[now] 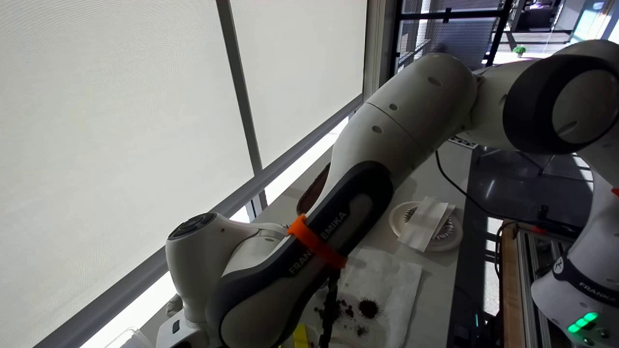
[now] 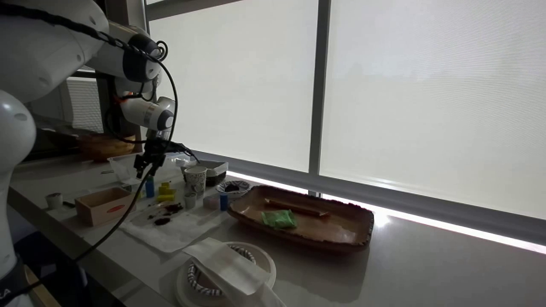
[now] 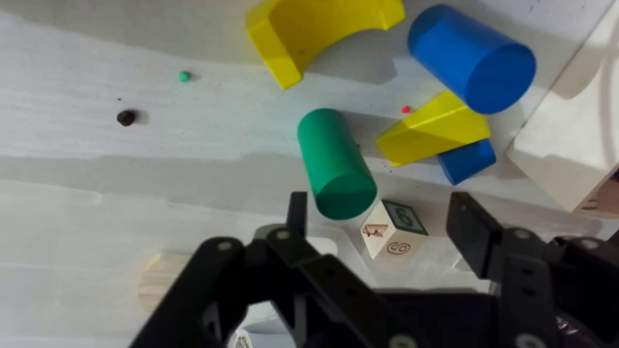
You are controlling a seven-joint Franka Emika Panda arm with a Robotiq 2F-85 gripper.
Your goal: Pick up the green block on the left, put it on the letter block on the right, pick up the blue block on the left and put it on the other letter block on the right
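In the wrist view, the green block (image 3: 338,164) is a green cylinder. A letter block (image 3: 394,232) with a 6 on it lies beside its near end. A large blue cylinder (image 3: 471,58) stands farther right, and a smaller blue piece (image 3: 466,159) lies by a yellow block (image 3: 433,128); I cannot tell which is the blue block. My gripper (image 3: 379,208) is open and empty above the letter block, apart from it. In an exterior view the gripper (image 2: 147,167) hangs above a blue cylinder (image 2: 149,188). No other letter block is clearly visible.
A wooden box (image 2: 97,211), a white cup (image 2: 196,180), a clear container (image 2: 123,167) and yellow blocks (image 2: 165,197) surround the gripper. Dark powder lies on a paper sheet (image 2: 164,238). The wooden tray (image 2: 341,244) holds a green packet (image 2: 279,218). Another blue cylinder (image 2: 224,202) stands nearby.
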